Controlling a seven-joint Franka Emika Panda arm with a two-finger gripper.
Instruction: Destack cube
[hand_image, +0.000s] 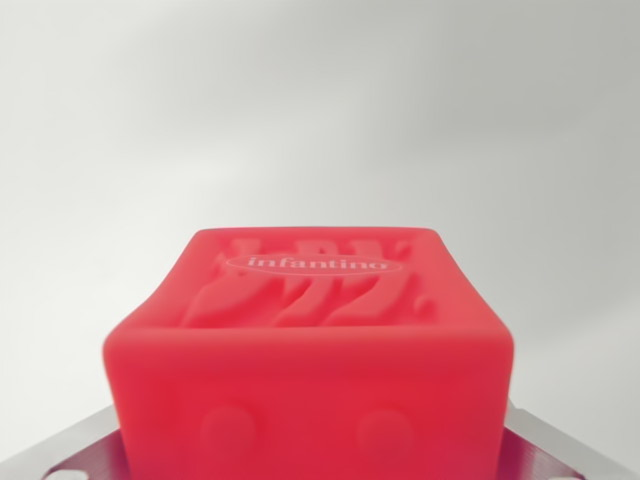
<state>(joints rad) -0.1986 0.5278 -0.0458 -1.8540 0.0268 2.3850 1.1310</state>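
- The red cube (310, 350) fills the lower middle of the wrist view, its embossed top face with the "infantino" oval (320, 264) turned towards the camera.
- Metal gripper parts (75, 450) show at both bottom corners, flanking the cube. The fingertips themselves are hidden, so whether the gripper clamps the cube cannot be told.
- Only a plain pale background lies behind; no worktop edge or lower cube is visible.
- The cube looks soft and rubbery. If held, it probably wants a moderate squeeze, a straight vertical lift, then a sideways move.
- It should be set down flat before release, so it does not bounce.
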